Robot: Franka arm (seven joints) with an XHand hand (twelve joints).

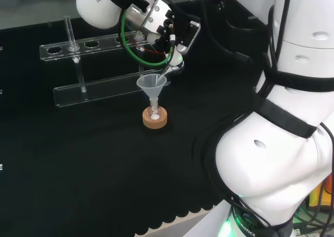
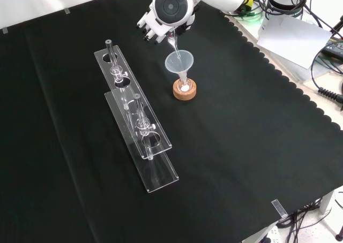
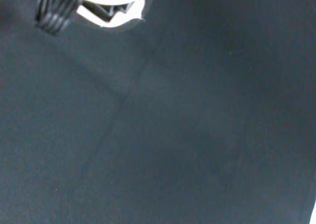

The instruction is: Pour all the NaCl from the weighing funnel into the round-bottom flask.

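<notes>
The weighing funnel point(image 1: 174, 66), pinched in the hand point(image 1: 166, 25), is best kept tilted over the clear funnel point(image 1: 152, 84) above the cork ring point(image 1: 155, 118).

Glossy white rounded arm links point(image 1: 271, 143) are wearing black straps and black cables; a green cable point(image 1: 130, 49) is looping beside the black and white robot hand point(image 1: 175, 31), behind a round grey cap point(image 2: 170, 6).
</notes>
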